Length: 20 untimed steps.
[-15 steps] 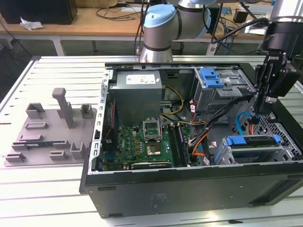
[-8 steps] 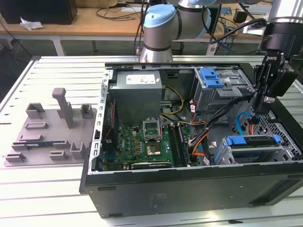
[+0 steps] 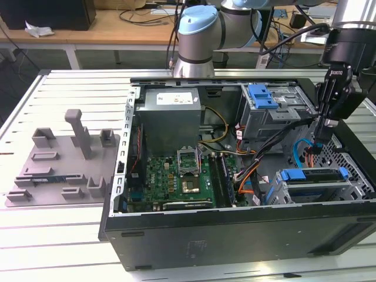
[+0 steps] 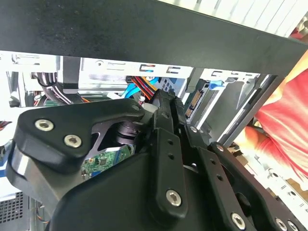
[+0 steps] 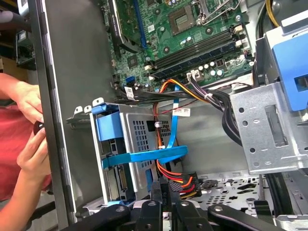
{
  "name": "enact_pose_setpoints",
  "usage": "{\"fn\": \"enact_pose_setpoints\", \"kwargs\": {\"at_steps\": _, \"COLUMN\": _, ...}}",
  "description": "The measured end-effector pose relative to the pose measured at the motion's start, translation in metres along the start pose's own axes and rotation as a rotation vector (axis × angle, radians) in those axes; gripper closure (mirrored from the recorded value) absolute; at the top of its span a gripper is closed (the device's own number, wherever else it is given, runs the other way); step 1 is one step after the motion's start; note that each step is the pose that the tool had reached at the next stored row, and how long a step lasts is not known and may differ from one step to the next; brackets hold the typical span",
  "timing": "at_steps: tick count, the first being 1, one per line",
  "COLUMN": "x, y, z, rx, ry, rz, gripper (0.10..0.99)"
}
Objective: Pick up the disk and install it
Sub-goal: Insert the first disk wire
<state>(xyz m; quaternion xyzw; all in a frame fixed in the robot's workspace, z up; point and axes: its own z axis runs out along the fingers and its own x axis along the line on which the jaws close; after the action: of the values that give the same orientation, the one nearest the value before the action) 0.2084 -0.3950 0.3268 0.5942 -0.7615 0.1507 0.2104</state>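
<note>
Jaws closed on something, poised beside cage, near orange connector. Disk sits in cage, blue carrier showing. Judgement: approach square, avoid snagging blue cable, grip carrier edges.

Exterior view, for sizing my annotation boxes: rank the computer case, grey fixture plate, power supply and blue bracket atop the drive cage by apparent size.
Largest to smallest:
1. computer case
2. grey fixture plate
3. power supply
4. blue bracket, clearly the smallest

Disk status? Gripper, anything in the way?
Gripper low inside case, by drive cage. Disk sits in cage. Blue cable, person's hands close by.
</note>
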Motion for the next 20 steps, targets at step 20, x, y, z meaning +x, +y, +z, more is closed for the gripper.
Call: {"fn": "enact_pose_setpoints", "kwargs": {"at_steps": 20, "x": -0.0001, "y": 0.0000, "z": 0.0001, "rx": 0.000, "ry": 0.0014, "rz": 0.000, "gripper": 0.918}}
